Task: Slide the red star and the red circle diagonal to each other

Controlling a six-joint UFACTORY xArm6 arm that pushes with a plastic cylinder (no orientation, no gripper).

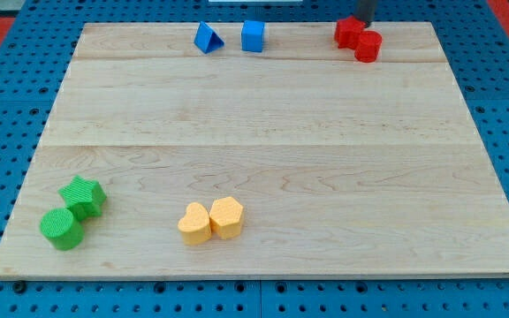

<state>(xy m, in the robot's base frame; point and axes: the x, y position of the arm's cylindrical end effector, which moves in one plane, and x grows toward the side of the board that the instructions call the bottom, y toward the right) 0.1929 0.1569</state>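
Rod carried no claw, so no jaw state applied; my tip (361, 21) sat at the far right edge, touching the red star (349, 33) from behind. Red circle (368, 46) lay touching the star, nearer and rightward. Judged: final alignment step; any further push should be slight, if needed.

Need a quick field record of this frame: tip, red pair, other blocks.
tip: my tip at the view's top right, just behind the red star
red pair: red star and red circle touching, circle to lower right
blue pair: blue triangle, blue cube, apart, top edge
green pair: green star, green circle, bottom left
yellow pair: yellow heart, yellow hexagon, touching
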